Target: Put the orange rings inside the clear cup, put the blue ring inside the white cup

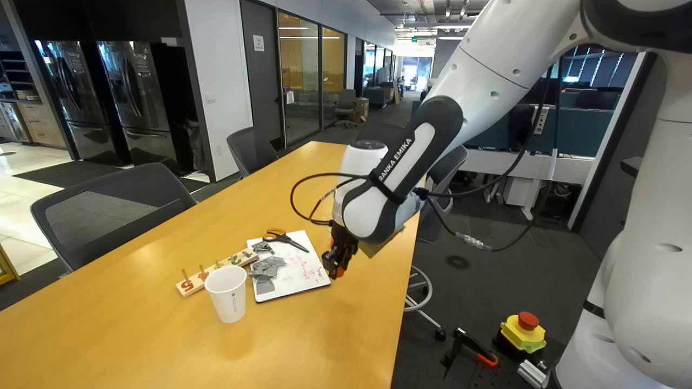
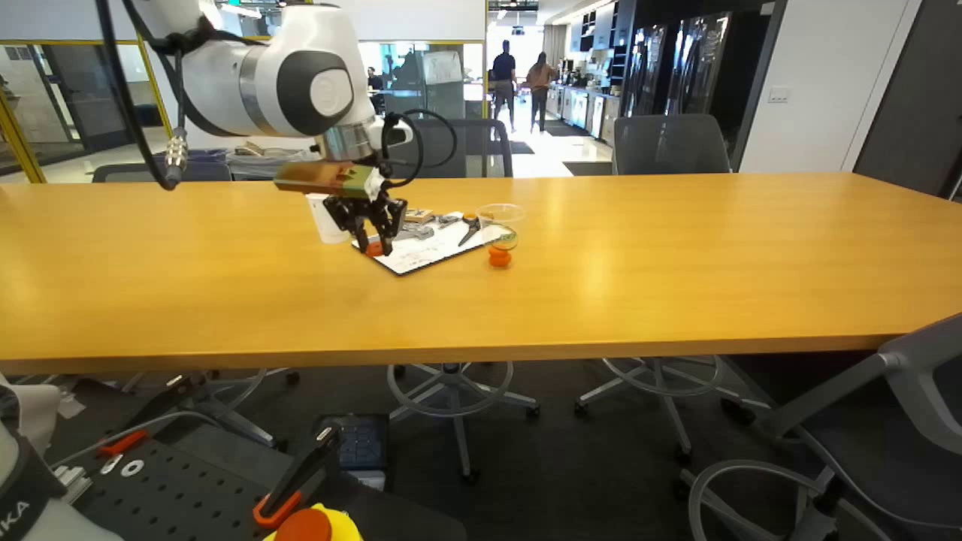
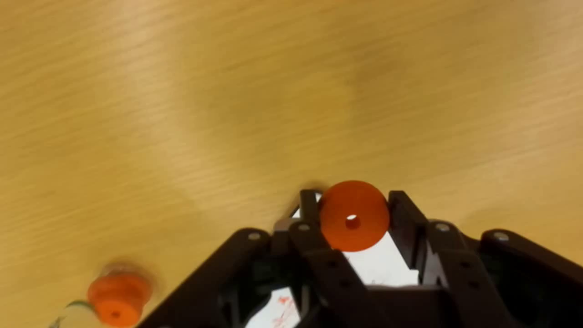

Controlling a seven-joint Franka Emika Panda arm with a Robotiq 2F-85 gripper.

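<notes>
My gripper point(image 3: 351, 200) is shut on an orange ring point(image 3: 364, 209), with a finger against each side of it. The gripper and ring also show in an exterior view point(image 2: 374, 249), above the whiteboard's near corner. More orange rings point(image 2: 500, 256) rest inside the clear cup point(image 2: 500, 218). They also show at the wrist view's lower left point(image 3: 118, 298). The white cup point(image 1: 226, 294) stands upright beside the whiteboard and is partly hidden behind the gripper in an exterior view point(image 2: 327, 219). The blue ring is not visible.
A whiteboard point(image 1: 303, 270) holds grey scraps point(image 1: 267, 267) and scissors point(image 1: 284, 239). A wooden peg board point(image 1: 197, 280) with painted numbers lies beside it, behind the white cup. Chairs point(image 1: 113, 210) surround the table point(image 2: 676, 263).
</notes>
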